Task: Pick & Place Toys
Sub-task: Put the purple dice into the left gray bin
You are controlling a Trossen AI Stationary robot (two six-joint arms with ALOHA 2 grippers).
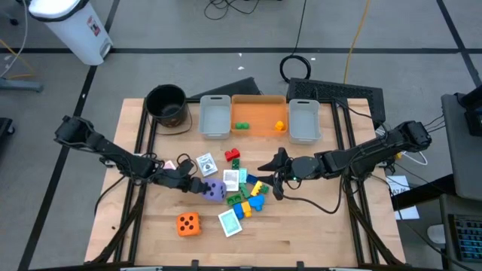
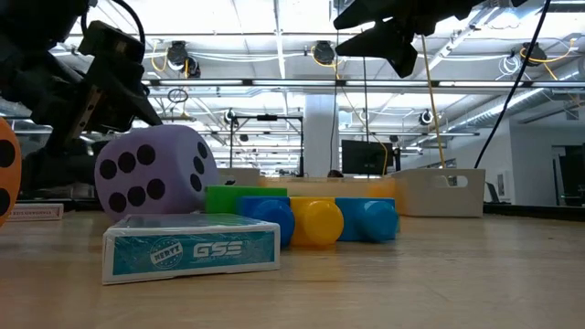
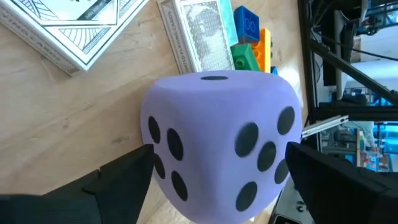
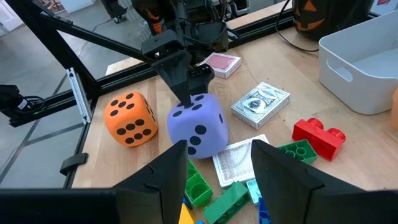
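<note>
**Beside the brick pile: left claw astride the purple die**

Just left of the heap of small coloured plastic bricks (image 1: 248, 197), the purple dotted foam die (image 1: 215, 190) sits on the wooden table (image 1: 316, 226). Left gripper (image 3: 217, 180) straddles it, fingers spread, apparently clear of its sides. Right gripper (image 4: 217, 171), nearly as close, hovers half-parted, empty.

Brick pile (image 1: 248, 197) crowding purple die (image 1: 215, 190)

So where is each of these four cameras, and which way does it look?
High: overhead, straight down on the table and both arms.
Low: at tabletop level, looking across at the purple die; arms overhead.
Left wrist: past the left gripper straddling that die.
Right wrist: past the right gripper.
All four show the die.
</note>
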